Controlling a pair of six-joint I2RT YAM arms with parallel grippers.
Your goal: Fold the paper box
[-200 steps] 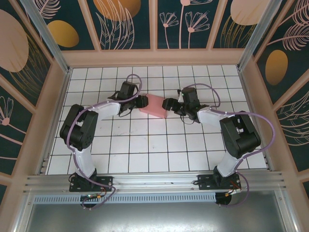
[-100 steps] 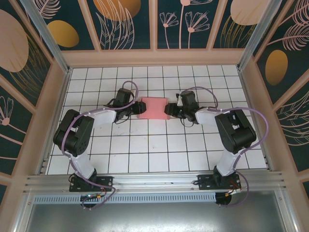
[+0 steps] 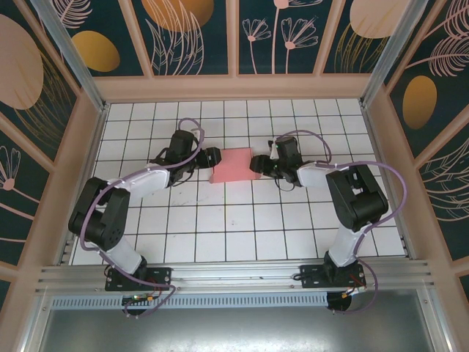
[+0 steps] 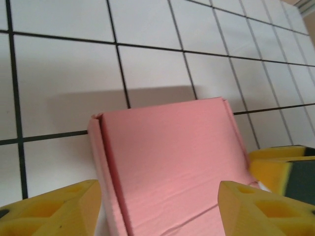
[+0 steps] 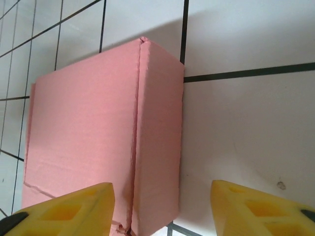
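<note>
The flat, rectangular pink paper box (image 3: 233, 164) of thin card lies closed on the white tabletop (image 3: 220, 227), which is ruled with black grid lines. It sits in the far middle part, between the two arms. In the left wrist view the paper box (image 4: 172, 162) shows a smooth top with a narrow folded strip along its left edge. In the right wrist view the paper box (image 5: 88, 128) shows its top and one side wall, which meet at a sharp crease, and it casts a shadow on the tile beyond it.

The left tool (image 3: 214, 156) sits at the box's left end, its tips just beside the card. From its own camera the left tool (image 4: 158, 204) has its two yellow fingers (image 4: 54, 209) spread wide, with the box's near end showing between them. The jaws are parted and clamp nothing. A yellow-and-black finger (image 4: 283, 169) of the other arm shows at the box's right edge.

The right tool (image 3: 254, 163) is at the box's right end. In its own view the right tool (image 5: 162, 204) also has its jaws apart: one yellow finger (image 5: 69, 209) lies over the box's top and the other over bare tile beside the side wall. It grips nothing.
</note>
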